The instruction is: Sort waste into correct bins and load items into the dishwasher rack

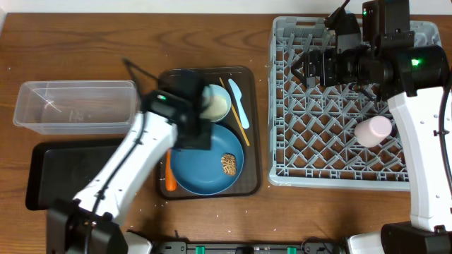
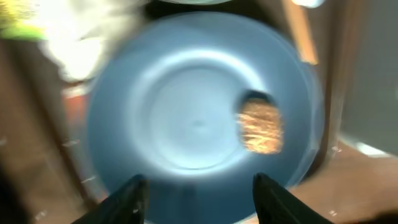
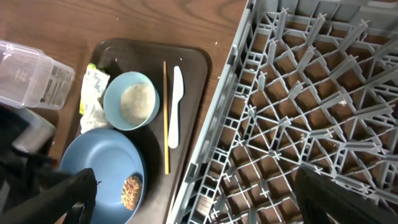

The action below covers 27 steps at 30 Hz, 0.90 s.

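And the left fingers (image 2: 130,202) are part open with nothing between them, hanging over the one dark blue plate (image 2: 186,112). It carries a single lump of brown crumbs (image 2: 260,124). The right fingers (image 3: 68,199) are splayed and empty too, above the grey rack (image 3: 298,93). One pink cup (image 1: 372,130) lies in it. The brown serving tray (image 3: 193,62) also holds one bowl (image 3: 132,101), two utensils (image 3: 176,106) and one carrot (image 1: 170,178). Two bins sit on the surface (image 1: 212,35), a clear box (image 1: 74,106) and a black tray (image 1: 63,169).
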Available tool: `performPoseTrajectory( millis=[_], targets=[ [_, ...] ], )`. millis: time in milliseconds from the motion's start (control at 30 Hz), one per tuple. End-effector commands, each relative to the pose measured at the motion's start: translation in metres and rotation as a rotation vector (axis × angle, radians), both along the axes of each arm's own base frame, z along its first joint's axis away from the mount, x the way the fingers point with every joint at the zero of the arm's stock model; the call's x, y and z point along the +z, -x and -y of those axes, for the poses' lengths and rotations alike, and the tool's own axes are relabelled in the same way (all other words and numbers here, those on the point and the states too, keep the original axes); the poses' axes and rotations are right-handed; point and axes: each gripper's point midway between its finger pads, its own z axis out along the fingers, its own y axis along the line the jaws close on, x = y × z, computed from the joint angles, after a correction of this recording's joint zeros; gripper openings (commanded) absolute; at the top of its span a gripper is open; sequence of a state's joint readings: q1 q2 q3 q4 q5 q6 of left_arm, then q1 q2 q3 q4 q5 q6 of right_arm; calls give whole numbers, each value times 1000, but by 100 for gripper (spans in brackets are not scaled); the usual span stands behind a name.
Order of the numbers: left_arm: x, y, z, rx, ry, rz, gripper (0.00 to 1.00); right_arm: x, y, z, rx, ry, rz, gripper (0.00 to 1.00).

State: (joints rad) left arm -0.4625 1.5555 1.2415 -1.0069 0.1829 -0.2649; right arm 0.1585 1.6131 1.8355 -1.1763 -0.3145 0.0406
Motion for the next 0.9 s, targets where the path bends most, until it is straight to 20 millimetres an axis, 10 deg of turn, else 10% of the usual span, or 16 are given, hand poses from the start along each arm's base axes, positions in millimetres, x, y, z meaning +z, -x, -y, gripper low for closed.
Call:
performPoseTrajectory(
  millis=[0,233,433,867],
  targets=[
    [-17,20,28,-101,13,-51,55,0,0,-1,6,6,4,95],
    [-47,38,60,-220,-21,-95,55,-1,1,-1,6,7,-1,95],
    [-74,50,74,-259,-28,-176,33,-1,1,-1,6,7,-3,95],
    [-74,65,88,-275,50,-248,19,-1,1,-1,7,7,-3,95]
  ],
)
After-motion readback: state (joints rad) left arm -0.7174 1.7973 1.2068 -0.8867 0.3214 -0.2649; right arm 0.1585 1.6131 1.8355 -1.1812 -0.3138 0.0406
